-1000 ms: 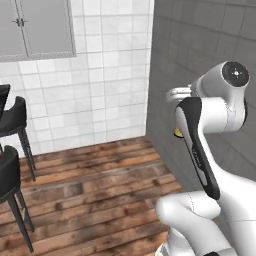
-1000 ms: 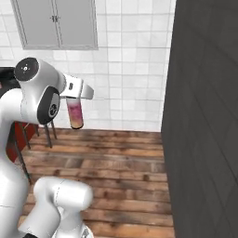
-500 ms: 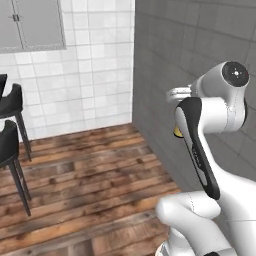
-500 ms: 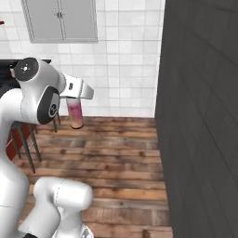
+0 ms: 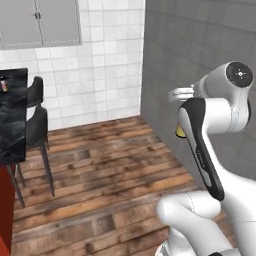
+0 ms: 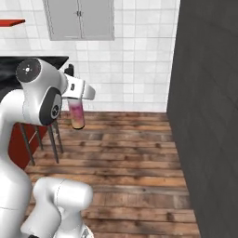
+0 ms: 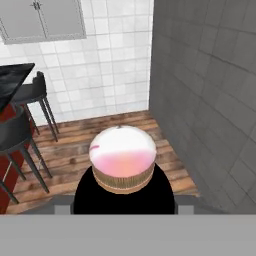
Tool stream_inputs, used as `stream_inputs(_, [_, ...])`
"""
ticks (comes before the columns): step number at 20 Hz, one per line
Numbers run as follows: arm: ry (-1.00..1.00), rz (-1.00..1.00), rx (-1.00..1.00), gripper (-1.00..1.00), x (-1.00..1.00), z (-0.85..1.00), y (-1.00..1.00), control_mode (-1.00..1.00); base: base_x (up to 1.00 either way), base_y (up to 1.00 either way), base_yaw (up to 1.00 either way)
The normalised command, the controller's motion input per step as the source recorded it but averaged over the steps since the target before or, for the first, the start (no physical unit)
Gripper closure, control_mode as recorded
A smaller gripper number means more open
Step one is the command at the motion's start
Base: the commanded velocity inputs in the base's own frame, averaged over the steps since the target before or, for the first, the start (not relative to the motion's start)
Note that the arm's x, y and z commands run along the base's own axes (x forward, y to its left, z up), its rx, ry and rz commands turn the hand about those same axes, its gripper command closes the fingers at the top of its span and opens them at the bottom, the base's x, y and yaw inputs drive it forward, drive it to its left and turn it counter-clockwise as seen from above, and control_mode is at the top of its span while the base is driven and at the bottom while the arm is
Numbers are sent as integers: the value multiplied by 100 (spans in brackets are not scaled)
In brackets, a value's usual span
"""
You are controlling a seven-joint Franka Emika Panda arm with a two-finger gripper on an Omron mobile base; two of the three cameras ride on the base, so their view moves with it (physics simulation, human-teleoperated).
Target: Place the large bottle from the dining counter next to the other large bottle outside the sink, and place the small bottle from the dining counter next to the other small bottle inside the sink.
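Note:
My gripper (image 6: 76, 103) is shut on the top of a pink-and-white bottle (image 6: 77, 115) with a tan band, which hangs upright in the air beside my arm. In the left base view just a tan sliver of the bottle (image 5: 179, 132) peeks out behind my forearm. In the hand view the bottle (image 7: 123, 157) sits dead centre and hides the fingers. The black-topped dining counter (image 5: 13, 118) with its red base stands at the far left, and a small object (image 5: 4, 85) sits on it. The sink is out of view.
A tall grey tiled wall (image 5: 210, 50) rises close on the right, also the grey wall (image 6: 209, 116). Black stools (image 5: 36, 125) stand by the counter. Wooden floor (image 6: 130, 153) stretches ahead to a white tiled back wall with grey cabinets (image 6: 80, 18).
The whole picture has shifted in both base views, so the camera has moved with the base; the counter has come into view at left. Arm and bottle keep the same pose.

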Motion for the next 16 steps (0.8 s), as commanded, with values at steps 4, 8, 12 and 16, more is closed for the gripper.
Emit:
stream_inputs(4, [0,0,0,100,0,0,0,100,-21,100,0])
stream_inputs(8, [0,0,0,100,0,0,0,100,-31,100,0])
stream_inputs(12, [0,0,0,100,0,0,0,100,-23,100,0])
stream_inputs(16, [0,0,0,100,0,0,0,100,-9,100,0])
